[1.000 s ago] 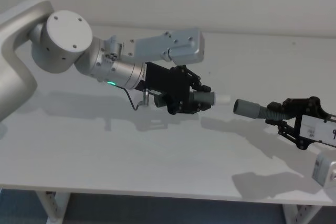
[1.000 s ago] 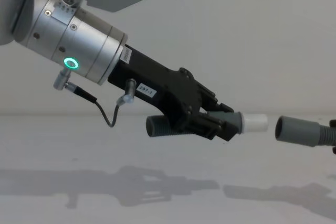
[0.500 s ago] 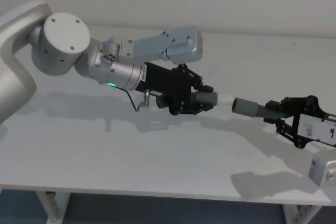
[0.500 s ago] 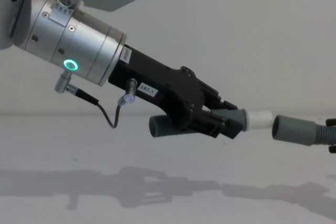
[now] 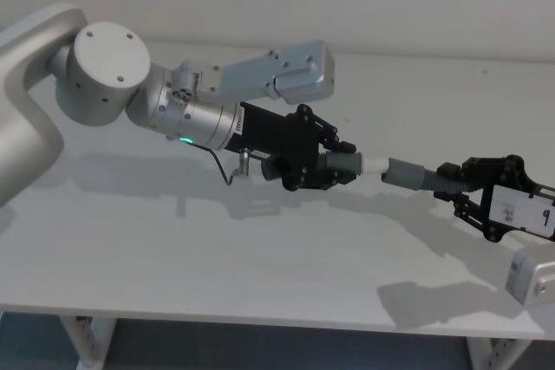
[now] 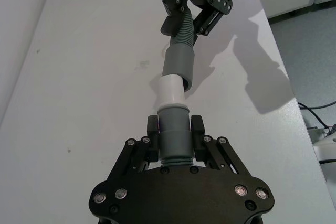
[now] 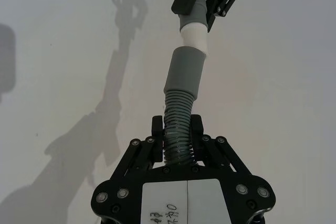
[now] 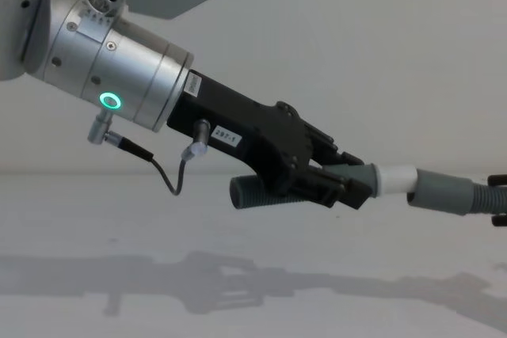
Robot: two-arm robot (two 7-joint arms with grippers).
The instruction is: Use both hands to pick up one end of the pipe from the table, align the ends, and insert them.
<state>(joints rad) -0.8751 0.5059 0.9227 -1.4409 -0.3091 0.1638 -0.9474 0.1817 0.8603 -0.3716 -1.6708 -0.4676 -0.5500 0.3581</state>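
Chest view cuts off the right hand (image 5: 464,188); both hands pinch pipe pieces, left hand (image 8: 348,184).

In the chest view the right pipe piece (image 8: 447,193) runs off the picture's edge, so the right pincer (image 5: 464,186) holding it is cut away there. The white spigot (image 6: 171,91) has its tip at the mouth of the grey socket collar (image 6: 178,67), offset against its rim, not inside it. The left pincer (image 8: 337,184) covers the middle of the left pipe piece (image 8: 257,193).
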